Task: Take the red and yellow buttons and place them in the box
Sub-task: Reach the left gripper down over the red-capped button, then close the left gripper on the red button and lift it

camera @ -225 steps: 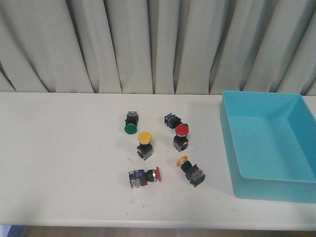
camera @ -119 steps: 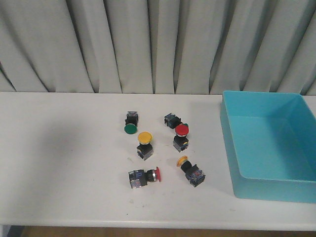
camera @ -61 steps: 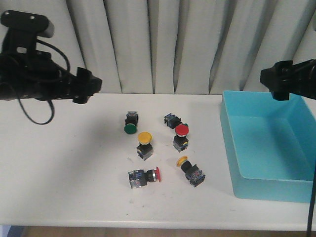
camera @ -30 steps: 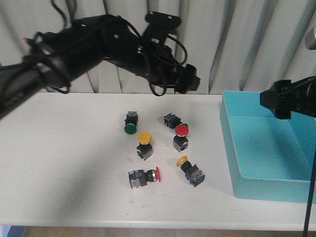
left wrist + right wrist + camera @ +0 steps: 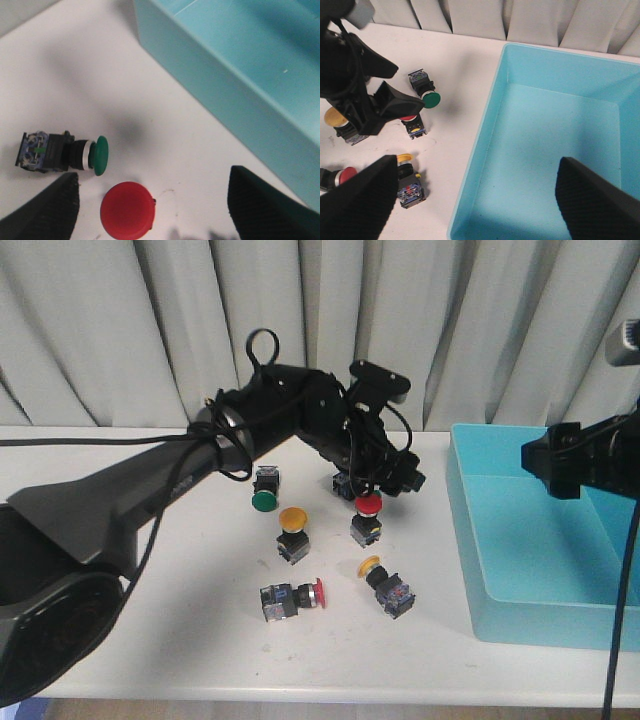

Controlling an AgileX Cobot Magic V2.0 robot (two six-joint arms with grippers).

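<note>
My left end effector hangs wide open and empty above the upright red button, jaws straddling it for a grasp. The right end effector, open and empty too, waits over the box on the tabletop.

White table, carrying a loose cluster of six push-button switches at centre: green button at 10 o'clock, a second green one at 12, red button at 2, yellow button mid-cluster, red button at 7, yellow button at 5. Turquoise box at 3 o'clock, well apart.
</note>
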